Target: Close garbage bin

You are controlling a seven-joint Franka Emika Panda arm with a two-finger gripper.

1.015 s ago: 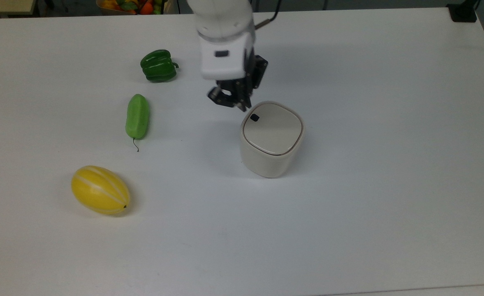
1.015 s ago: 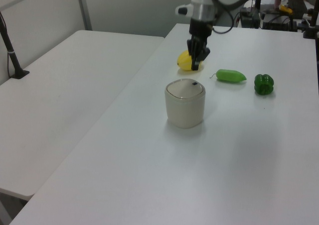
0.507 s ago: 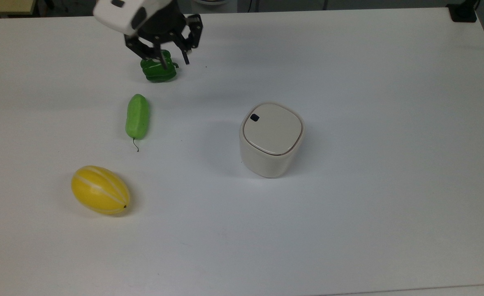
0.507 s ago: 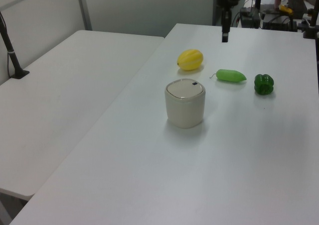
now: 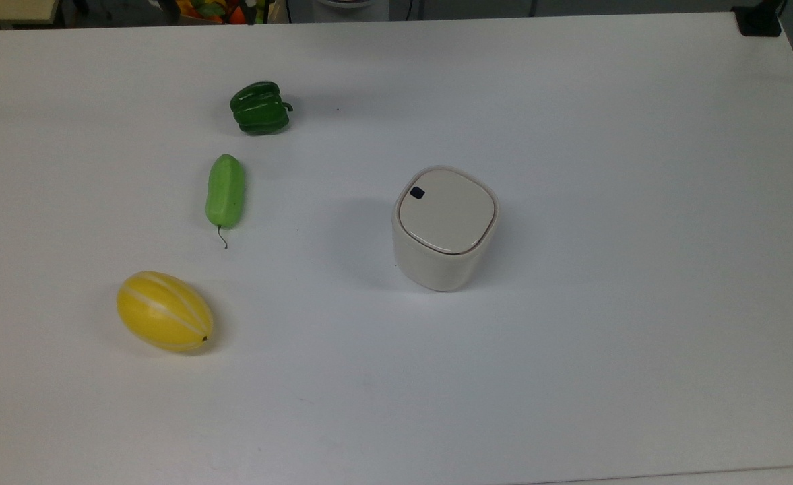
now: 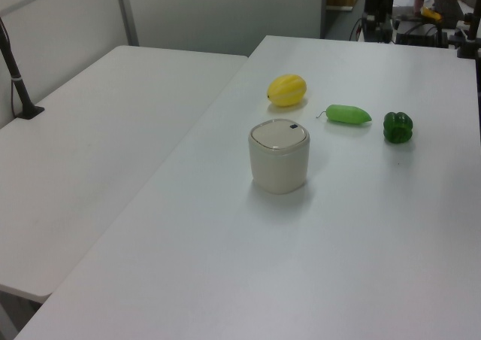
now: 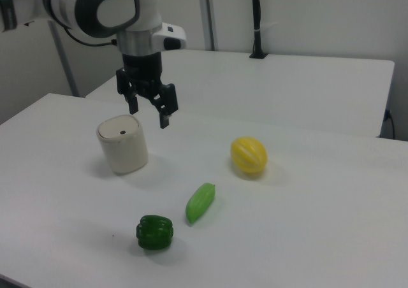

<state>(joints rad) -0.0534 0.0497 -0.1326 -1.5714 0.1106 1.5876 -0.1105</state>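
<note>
White matte table (image 5: pixel 571 370) abutted a second table (image 6: pixel 98 152) by pale walls. Garbage bin (image 5: pixel 445 229), smooth cream plastic, rounded-square, stood mid-table, lid flat down. Glossy yellow melon (image 5: pixel 164 311), cucumber (image 5: pixel 225 191), bell pepper (image 5: pixel 260 108) lay apart. Gripper (image 7: pixel 149 109) hung above, jaws spread, empty.

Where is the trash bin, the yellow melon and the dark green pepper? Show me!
garbage bin (image 5: pixel 445 214), top view, the middle of its flat closed lid.
yellow melon (image 5: pixel 164 311), top view, the middle of its striped skin.
green pepper (image 5: pixel 259 108), top view, the middle of its lumpy body.
</note>
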